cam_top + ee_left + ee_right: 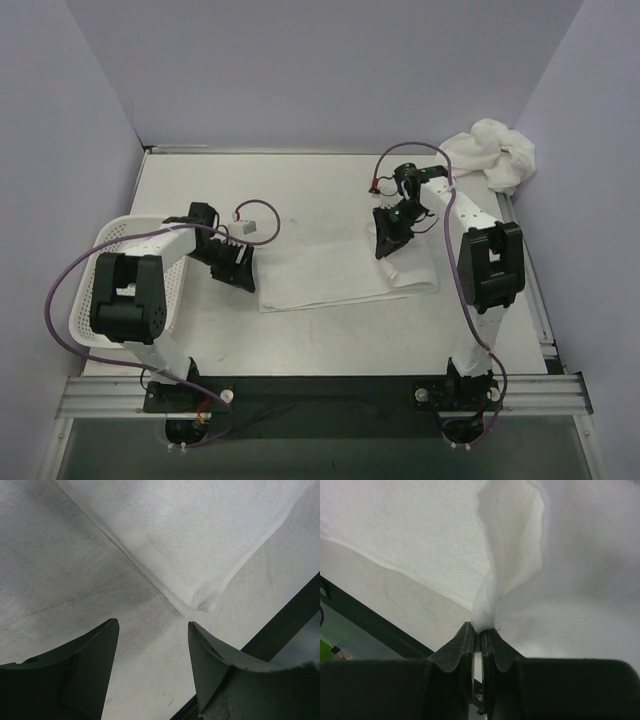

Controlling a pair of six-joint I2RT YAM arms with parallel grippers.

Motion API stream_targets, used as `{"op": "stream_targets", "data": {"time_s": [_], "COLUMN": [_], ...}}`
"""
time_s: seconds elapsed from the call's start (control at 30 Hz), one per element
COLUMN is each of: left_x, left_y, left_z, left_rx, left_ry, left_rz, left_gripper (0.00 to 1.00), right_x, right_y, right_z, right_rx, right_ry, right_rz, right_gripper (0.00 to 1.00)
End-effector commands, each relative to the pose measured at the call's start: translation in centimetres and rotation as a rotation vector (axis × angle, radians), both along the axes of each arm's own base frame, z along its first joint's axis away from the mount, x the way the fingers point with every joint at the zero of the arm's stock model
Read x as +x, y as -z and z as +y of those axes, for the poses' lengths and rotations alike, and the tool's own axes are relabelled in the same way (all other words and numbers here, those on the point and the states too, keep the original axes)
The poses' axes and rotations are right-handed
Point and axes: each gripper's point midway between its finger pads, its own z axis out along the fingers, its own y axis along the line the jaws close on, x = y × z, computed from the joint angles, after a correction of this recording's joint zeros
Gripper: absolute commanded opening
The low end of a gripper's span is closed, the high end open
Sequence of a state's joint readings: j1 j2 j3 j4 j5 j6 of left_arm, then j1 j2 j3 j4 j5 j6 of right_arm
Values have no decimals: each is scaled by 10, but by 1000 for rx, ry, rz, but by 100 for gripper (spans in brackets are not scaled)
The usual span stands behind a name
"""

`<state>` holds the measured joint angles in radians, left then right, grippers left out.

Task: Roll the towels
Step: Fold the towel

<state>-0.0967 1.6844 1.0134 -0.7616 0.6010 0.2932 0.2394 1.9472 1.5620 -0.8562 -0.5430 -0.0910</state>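
Observation:
A white towel [340, 275] lies flat in the middle of the table; in the left wrist view its near corner [200, 597] points toward me. My left gripper [240, 270] sits at the towel's left end, open, with bare table between its fingers [100, 650]. My right gripper [388, 248] is shut on a pinched fold of the towel [485, 615] at its right end, lifting the cloth into a ridge. A second towel [492, 152] lies crumpled at the far right corner.
A white perforated basket [110, 250] stands at the left edge, partly under the left arm. Purple cables loop around both arms. Pale walls close the table on three sides, and a black rail [330, 390] runs along the near edge.

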Motion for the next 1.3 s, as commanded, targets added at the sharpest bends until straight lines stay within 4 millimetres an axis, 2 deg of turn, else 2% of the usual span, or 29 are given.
{"op": "stream_targets", "data": {"time_s": [0.0, 0.33, 0.63, 0.73, 0.77, 0.87, 0.9, 1.0, 1.07, 1.1, 1.2, 1.27], "left_x": [17, 16, 16, 14, 14, 16, 17, 19, 17, 16, 12, 12], "left_y": [-11, -9, -10, -16, -21, -35, -39, -51, -51, -50, -44, -37], "left_z": [-7, -9, -9, -11, -12, -16, -17, -24, -29, -30, -36, -41], "left_rx": [-27, -18, -17, -35, -43, -72, -80, -116, -114, -108, -90, -84], "left_ry": [5, 7, 12, 23, 29, 38, 36, 42, 59, 65, 90, 92], "left_rz": [-56, -49, -56, -69, -83, -122, -130, -147, -146, -142, -127, -105], "left_gripper": [68, 68, 70, 71, 71, 69, 67, 62, 57, 55, 49, 46], "right_x": [-13, -21, -25, -29, -31, -37, -37, -31, -23, -16, -8, -12], "right_y": [5, 22, 35, 32, 26, 10, -4, -27, -32, -30, -17, -6], "right_z": [15, 44, 56, 66, 71, 74, 73, 53, 37, 15, -25, -45], "right_rx": [23, 20, 15, 57, 81, 135, 153, 151, 143, 98, 10, -35], "right_ry": [39, 29, 1, -20, -40, -85, -107, -113, -83, -56, -16, -11], "right_rz": [62, 90, 121, 143, 137, 117, 75, -19, -50, -67, -61, -27], "right_gripper": [0, 0, 0, 14, 25, 39, 42, 46, 42, 39, 26, 19]}}
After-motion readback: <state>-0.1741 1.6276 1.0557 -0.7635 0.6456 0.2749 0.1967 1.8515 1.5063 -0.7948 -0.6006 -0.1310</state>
